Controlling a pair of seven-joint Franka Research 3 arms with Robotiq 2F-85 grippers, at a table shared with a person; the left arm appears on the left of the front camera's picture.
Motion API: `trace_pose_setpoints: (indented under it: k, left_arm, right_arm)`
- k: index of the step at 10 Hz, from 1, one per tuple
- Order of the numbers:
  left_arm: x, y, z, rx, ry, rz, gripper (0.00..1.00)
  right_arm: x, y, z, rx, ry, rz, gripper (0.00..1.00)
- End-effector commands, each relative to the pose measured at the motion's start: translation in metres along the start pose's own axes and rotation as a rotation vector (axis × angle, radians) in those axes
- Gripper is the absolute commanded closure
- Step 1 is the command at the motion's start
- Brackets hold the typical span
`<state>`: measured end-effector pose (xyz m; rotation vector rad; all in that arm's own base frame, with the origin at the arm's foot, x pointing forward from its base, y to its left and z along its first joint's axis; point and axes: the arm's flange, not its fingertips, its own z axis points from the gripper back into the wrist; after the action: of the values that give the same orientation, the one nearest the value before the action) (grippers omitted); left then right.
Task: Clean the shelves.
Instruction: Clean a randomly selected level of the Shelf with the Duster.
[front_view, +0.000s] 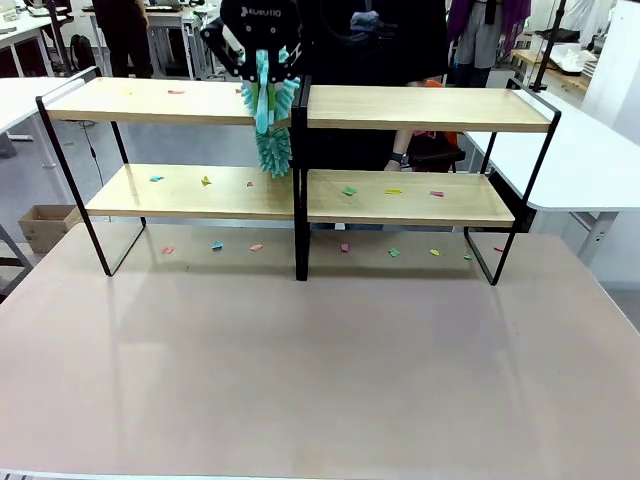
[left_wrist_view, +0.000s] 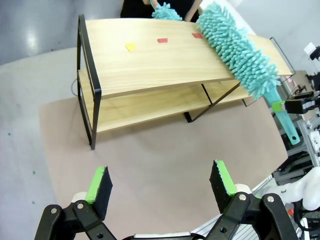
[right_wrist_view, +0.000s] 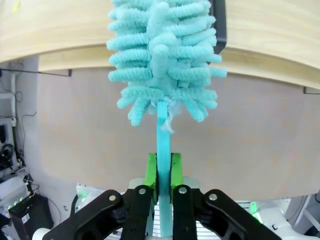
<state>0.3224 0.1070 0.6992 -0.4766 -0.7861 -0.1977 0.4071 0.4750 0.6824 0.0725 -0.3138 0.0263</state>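
Two fingers of your left gripper hang spread and empty over the tabletop. Your right gripper pinches the duster by its handle, head at the middle join of the shelves, which stand across the tabletop's far half. Lay the head flat on the top board and sweep lightly outward, pushing the paper scraps off the end rather than scattering them.

Claw gripping teal duster, scrap-strewn shelves
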Motion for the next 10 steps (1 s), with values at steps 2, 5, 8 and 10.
trace_pose_setpoints:
  k: [2,5,8,10]
  left_arm:
    - [-0.001,-0.001,0.0,-0.001,0.0,-0.002,0.0]
    - [-0.001,-0.001,0.0,-0.001,0.0,-0.002,0.0]
    - [-0.001,-0.001,0.0,-0.001,0.0,-0.002,0.0]
    - [-0.001,-0.001,0.0,-0.001,0.0,-0.002,0.0]
  right_arm:
    - [0.001,0.025,0.002,0.063,0.072,0.04,0.88]
    - [0.005,0.064,-0.006,0.098,0.106,0.136,0.88]
    - [0.005,0.127,-0.011,0.146,0.163,0.266,0.88]
    - [-0.001,0.18,-0.002,0.183,0.168,0.372,0.88]
